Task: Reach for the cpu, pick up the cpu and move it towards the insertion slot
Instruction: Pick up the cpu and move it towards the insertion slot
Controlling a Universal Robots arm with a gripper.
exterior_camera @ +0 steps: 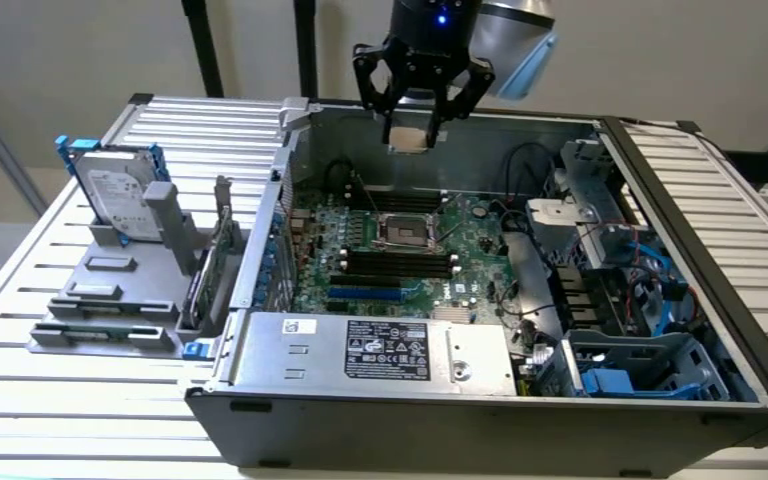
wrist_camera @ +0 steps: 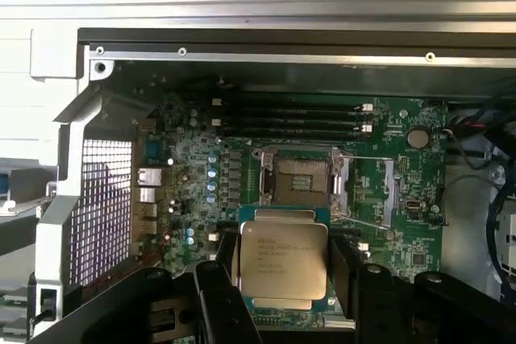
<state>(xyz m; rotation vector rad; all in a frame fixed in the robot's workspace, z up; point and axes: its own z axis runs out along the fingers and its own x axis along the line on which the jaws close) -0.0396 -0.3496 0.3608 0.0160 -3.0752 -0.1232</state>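
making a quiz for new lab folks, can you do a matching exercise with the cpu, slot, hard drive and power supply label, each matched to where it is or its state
Things:
1. cpu
2. slot
3. hard drive
4. label

Places or states:
A. upright in a grey rack outside the case
B. held in the hand, above the board
C. on the metal box at the case's near edge
D. empty, on the green board

Pairs: 1-B, 2-D, 3-A, 4-C
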